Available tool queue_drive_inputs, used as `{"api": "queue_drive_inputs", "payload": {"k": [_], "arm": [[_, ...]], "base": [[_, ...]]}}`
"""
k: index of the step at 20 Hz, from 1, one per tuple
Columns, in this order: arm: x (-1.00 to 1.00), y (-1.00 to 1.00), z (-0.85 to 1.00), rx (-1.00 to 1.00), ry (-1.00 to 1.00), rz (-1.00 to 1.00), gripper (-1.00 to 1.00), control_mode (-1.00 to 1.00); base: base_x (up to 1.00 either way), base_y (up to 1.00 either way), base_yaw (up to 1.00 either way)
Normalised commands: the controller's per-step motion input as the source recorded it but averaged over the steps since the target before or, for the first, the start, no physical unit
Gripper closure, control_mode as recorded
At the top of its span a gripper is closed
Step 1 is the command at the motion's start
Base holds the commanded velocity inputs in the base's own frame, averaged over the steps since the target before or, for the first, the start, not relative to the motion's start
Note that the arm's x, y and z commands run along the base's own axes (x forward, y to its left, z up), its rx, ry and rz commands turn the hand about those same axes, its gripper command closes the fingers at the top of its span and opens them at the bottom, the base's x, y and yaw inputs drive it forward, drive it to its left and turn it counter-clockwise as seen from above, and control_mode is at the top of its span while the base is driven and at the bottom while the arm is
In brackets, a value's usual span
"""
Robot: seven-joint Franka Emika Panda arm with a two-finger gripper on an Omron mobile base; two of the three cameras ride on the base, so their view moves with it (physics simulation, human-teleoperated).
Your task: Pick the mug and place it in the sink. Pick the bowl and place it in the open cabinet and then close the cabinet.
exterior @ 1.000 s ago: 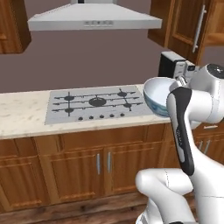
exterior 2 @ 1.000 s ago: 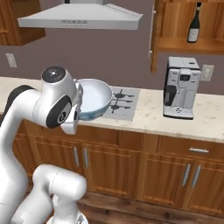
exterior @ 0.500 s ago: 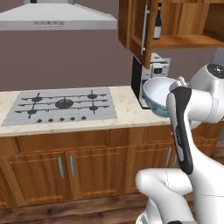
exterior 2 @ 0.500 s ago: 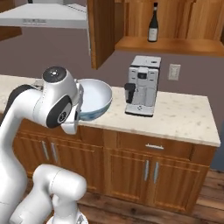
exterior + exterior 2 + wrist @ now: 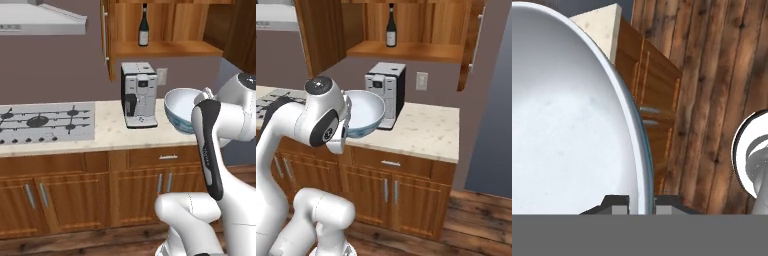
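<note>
Up at chest height in front of the arm, the bowl [image 5: 181, 110] is hanging in the air, tipped so you can see straight into it. Inside is pale blue-white and there's nothing in it, outside has the blue patterning. In the hand view the rim runs right down between the two dark fingertips, so the hand [image 5: 641, 202] is clenched on the bowl's edge, one finger inside, one outside.

Behind it, the cabinet [image 5: 406, 30] on the wall is open, doors swung out to both sides, with a long silver bar handle [image 5: 476, 36] on the right door. On its wooden shelf [image 5: 162, 48] sits one dark wine bottle [image 5: 391, 26] with a pale label, standing upright near the left part of the shelf. Can't read anything on the label, too small. The rest of the shelf is bare wood.

Below that, on the speckled tabletop [image 5: 426, 131], there's a silver and black coffee machine [image 5: 139, 95] against the wall, next to a wall socket [image 5: 422, 81]. No brand text I can make out on it either. From the right base view the bowl overlaps the machine's front, but it's held out over the tabletop edge, not resting on anything. A gas hob [image 5: 45, 121] sits further left on the same tabletop.
</note>
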Motion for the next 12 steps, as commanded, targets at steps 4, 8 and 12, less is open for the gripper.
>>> {"api": "queue_drive_inputs", "payload": {"k": [4,8,12], "arm": [[0.0,0.0,0.0,0.0,0.0,0.0,1.0,1.0],[0.0,0.0,0.0,0.0,0.0,0.0,1.0,1.0],[0.0,0.0,0.0,0.0,0.0,0.0,1.0,1.0]], "base": [[0.4,-0.38,0.01],[0.31,-0.01,0.0],[0.39,0.26,-0.04]]}}
